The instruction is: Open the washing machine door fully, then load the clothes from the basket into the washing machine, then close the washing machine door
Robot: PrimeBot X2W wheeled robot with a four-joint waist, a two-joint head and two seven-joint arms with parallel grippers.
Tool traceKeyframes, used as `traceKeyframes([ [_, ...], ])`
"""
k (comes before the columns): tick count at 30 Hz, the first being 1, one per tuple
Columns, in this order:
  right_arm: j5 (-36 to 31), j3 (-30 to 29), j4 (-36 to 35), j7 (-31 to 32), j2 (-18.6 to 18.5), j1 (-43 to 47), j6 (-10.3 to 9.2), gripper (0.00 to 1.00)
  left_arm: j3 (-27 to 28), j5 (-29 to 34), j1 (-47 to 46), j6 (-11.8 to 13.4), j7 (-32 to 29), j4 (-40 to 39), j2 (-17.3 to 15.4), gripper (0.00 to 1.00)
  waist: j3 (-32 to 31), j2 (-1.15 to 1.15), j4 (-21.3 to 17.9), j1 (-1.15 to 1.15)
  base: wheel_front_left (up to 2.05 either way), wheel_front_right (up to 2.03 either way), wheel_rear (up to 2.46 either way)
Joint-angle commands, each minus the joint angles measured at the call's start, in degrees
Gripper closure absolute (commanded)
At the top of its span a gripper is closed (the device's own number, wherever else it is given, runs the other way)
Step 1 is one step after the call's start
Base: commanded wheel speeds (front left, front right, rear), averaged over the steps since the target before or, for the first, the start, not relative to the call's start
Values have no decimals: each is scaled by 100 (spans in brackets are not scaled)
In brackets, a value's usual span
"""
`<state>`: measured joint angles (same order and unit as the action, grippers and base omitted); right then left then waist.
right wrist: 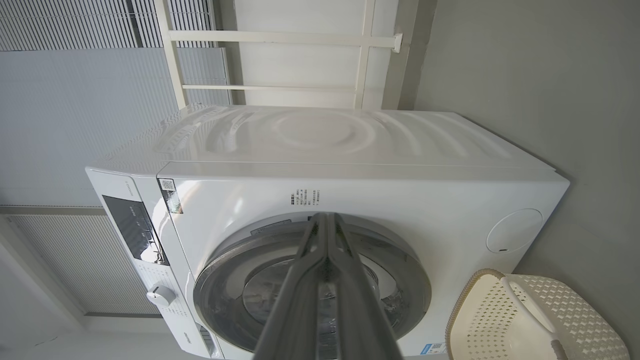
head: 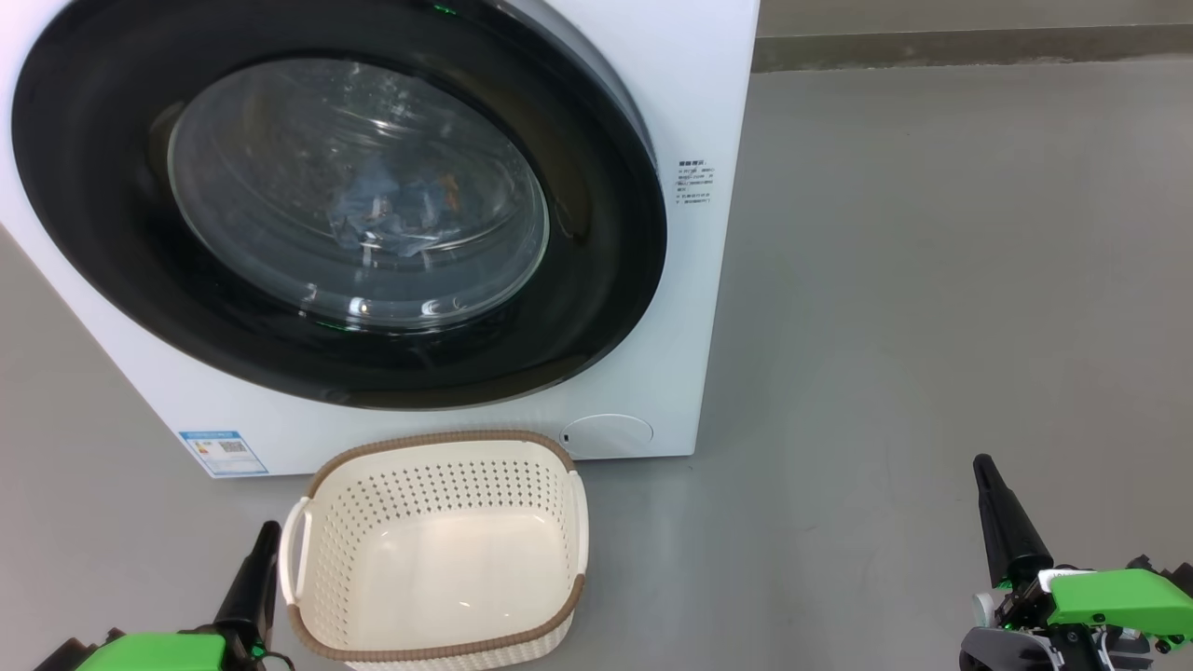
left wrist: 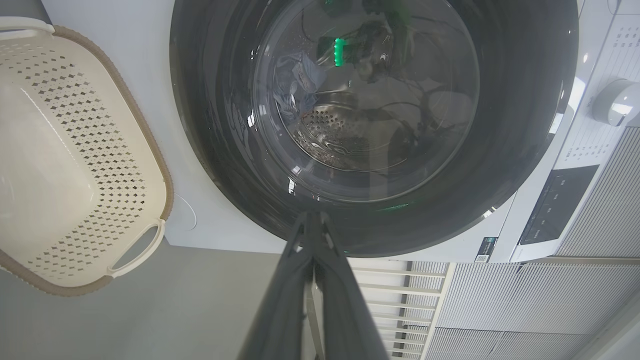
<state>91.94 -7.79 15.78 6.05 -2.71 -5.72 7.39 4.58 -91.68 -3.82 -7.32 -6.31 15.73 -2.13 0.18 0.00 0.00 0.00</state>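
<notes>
the washing machine door (head: 93, 233) lies flat against the front of the washing machine (head: 694, 112), shut as far as you can see, its wide black rim ringing the bulging glass window. through that glass you can make out the clothes (head: 396, 219) lying inside the drum, a crumpled light blue bundle with a touch of orange; a second, paler garment you cannot pick out behind the reflections. the basket (head: 438, 480) stands on the grey floor (head: 932, 280) just in front of the machine, below the door's lower edge, upright, with its smooth cream bottom showing bare. near it on the machine's front you see the blue energy label (head: 224, 452) at the lower left corner and the round service cover (head: 608, 435) at the lower right. your left gripper (head: 266, 540) sits just beside the basket's left handle, apart from it, and in the left wrist view its two dark fingers (left wrist: 280, 300) meet at the tips with nothing between them. your right gripper (head: 988, 485) hangs over bare floor well to the right of the machine, and the right wrist view shows its fingers (right wrist: 300, 300) pressed together too, holding nothing, pointing toward the door.
</notes>
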Motion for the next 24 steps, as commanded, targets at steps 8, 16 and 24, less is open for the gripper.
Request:
traceKeyframes([
  [8,23,128,-176,44,-17,-46,10,100,194,-49,-237,-17,-17,-168,-75,100,0,0,0,0,0,0,0],
  [16,23,128,-176,44,-17,-46,10,100,194,-49,-237,-17,-17,-168,-75,100,0,0,0,0,0,0,0],
  [24,23,128,-176,44,-17,-46,10,100,194,-49,-237,-17,-17,-168,-75,100,0,0,0,0,0,0,0],
])
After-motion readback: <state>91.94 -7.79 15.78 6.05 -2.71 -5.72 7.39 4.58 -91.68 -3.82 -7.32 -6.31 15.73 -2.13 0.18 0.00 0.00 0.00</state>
